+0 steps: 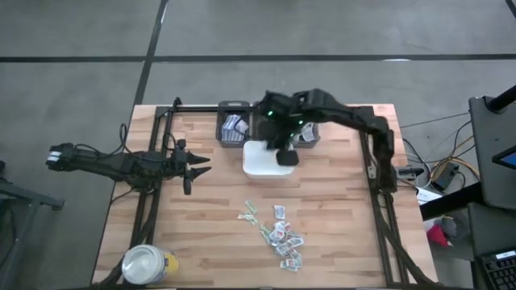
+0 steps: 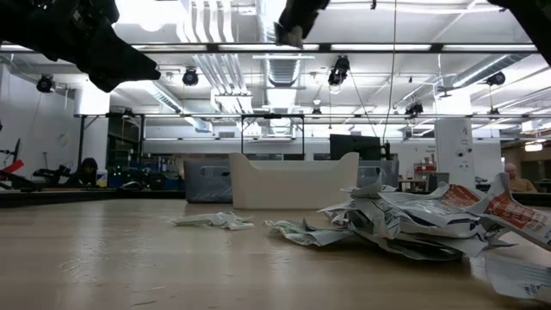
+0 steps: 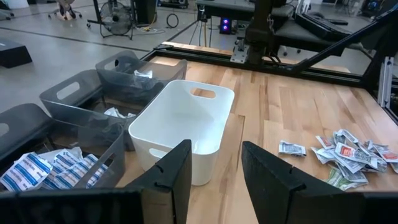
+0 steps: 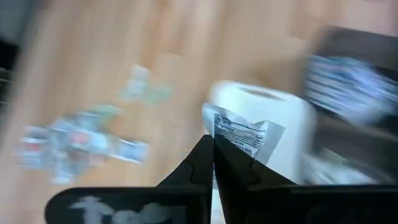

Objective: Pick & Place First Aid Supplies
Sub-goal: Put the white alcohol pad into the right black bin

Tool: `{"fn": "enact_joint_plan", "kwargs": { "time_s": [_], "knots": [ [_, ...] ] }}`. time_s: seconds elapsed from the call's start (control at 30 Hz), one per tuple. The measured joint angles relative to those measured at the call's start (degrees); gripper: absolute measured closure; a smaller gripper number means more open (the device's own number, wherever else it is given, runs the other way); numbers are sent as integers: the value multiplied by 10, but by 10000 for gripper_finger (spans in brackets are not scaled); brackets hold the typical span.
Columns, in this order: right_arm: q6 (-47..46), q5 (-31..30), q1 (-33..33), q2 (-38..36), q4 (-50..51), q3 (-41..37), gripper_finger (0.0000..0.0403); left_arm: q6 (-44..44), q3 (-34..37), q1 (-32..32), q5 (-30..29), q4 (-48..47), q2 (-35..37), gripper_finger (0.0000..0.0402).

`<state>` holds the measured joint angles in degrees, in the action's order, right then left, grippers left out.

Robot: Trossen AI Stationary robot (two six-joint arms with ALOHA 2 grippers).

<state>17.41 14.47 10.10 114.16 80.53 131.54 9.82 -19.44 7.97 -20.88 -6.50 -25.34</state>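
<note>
While the right gripper [image 4: 213, 163] hangs over the white tray [image 1: 260, 165], its two fingers are pressed tight on one small white packet [image 4: 244, 138] with grey print. The packet sticks up between the fingers, above the tray. Most of the other packets [image 1: 280, 236] lie in a loose pile on the wooden table [image 1: 210, 209], nearer the front edge, well apart from the tray. Grey bins [image 1: 232, 129] sit just behind the tray, and some hold more packets. The left gripper [image 1: 198, 166] waits at the left side of the table with its fingers spread and nothing in them. A yellow jar [image 1: 147, 263] stands at the front left corner.
</note>
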Motion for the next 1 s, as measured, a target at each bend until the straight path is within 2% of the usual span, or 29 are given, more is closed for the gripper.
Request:
{"fn": "enact_joint_plan", "kwargs": {
  "time_s": [0.13,0.43,0.63,1.0],
  "knots": [
    [13,-113,22,-37,7,-11,394,0,0,0,-2,0,0,266],
    [34,-255,109,-79,7,-60,394,0,0,0,-2,0,0,266],
    [66,-258,179,-77,-3,-126,394,0,0,0,-2,0,0,266],
    [121,-229,253,-76,-145,-321,394,0,0,0,-2,0,0,266]
  ]
}}
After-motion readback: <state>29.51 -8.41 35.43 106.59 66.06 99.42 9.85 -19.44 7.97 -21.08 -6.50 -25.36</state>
